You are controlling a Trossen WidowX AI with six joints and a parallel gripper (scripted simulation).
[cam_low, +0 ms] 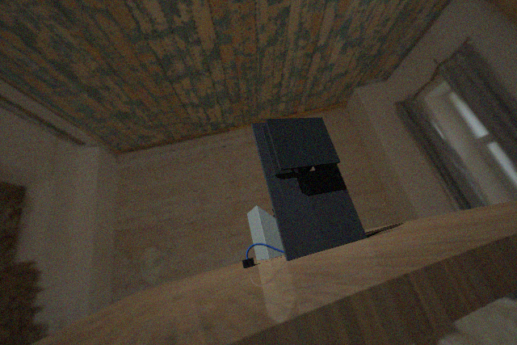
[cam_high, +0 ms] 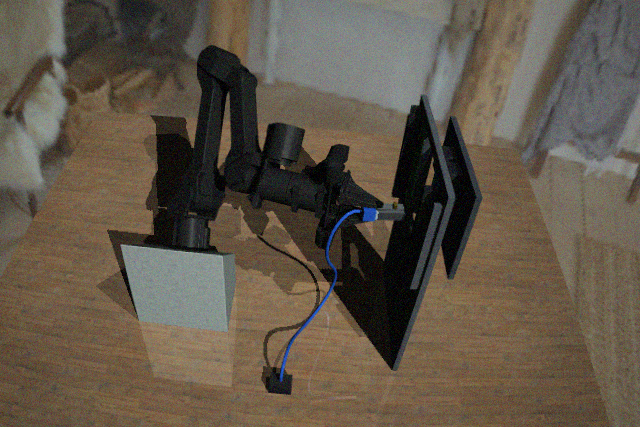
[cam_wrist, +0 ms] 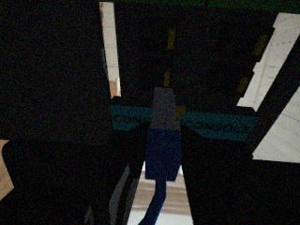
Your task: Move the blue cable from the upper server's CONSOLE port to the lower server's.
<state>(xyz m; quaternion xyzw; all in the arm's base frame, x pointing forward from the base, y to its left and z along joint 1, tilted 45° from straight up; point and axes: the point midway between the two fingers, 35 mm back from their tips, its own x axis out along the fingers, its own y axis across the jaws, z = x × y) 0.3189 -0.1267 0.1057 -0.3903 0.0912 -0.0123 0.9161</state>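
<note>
Your end effector (cam_high: 377, 209) (cam_wrist: 163, 128) is pinching the blue cable's plug (cam_high: 376, 213) (cam_wrist: 163, 152), right of centre in the top view. In the wrist view, you see the plug mid-frame, overlapping a teal strip (cam_wrist: 220, 127) with a CONSOLE label; you cannot tell whether it is seated.

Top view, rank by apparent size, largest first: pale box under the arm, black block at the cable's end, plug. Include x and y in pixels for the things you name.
1. Pale box (cam_high: 175, 288) (cam_low: 265, 237)
2. Plug (cam_high: 385, 213) (cam_wrist: 164, 141) and black block (cam_high: 279, 384) (cam_low: 248, 262): too close to rank; the plug looks longer, the block taller.
</note>
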